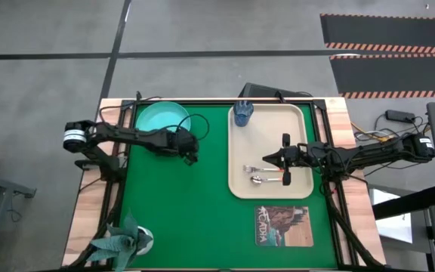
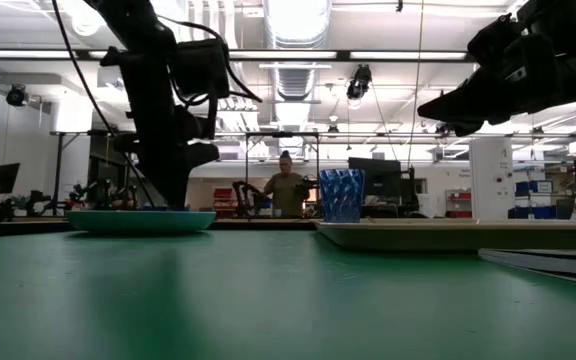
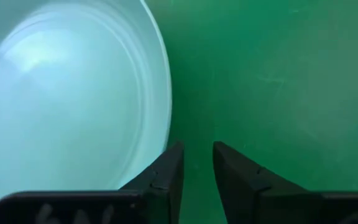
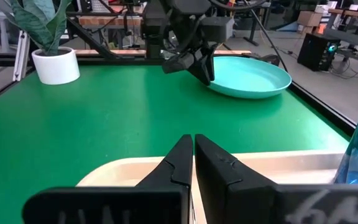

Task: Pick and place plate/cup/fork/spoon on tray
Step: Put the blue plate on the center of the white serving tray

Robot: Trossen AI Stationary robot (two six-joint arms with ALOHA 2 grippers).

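Note:
The turquoise plate [image 1: 161,119] lies flat on the green mat at the far left; it also shows in the left wrist view [image 3: 67,93]. My left gripper [image 1: 190,156] is narrowly open, fingers pointing down at the plate's rim on the tray side [image 3: 166,124]. The beige tray [image 1: 297,121] lies to the right. The blue cup [image 1: 243,113] stands upright in the tray's far left corner. The fork [image 1: 266,168] and the spoon [image 1: 267,180] lie side by side on the tray. My right gripper [image 1: 267,157] is shut and empty above the tray, beside the fork. My left gripper [image 3: 197,163] comes from above at the plate's rim [image 3: 164,134] on the side toward the tray. One finger [image 3: 166,174] stands over the rim's edge and the other over the mat. Whether a finger touches the rim I cannot tell.
A printed picture card [image 1: 282,225] lies on the mat near the tray's near edge. A potted plant [image 1: 127,240] stands at the near left corner. A person [image 2: 286,185] stands in the room beyond the table. Open green mat lies between the plate and the tray.

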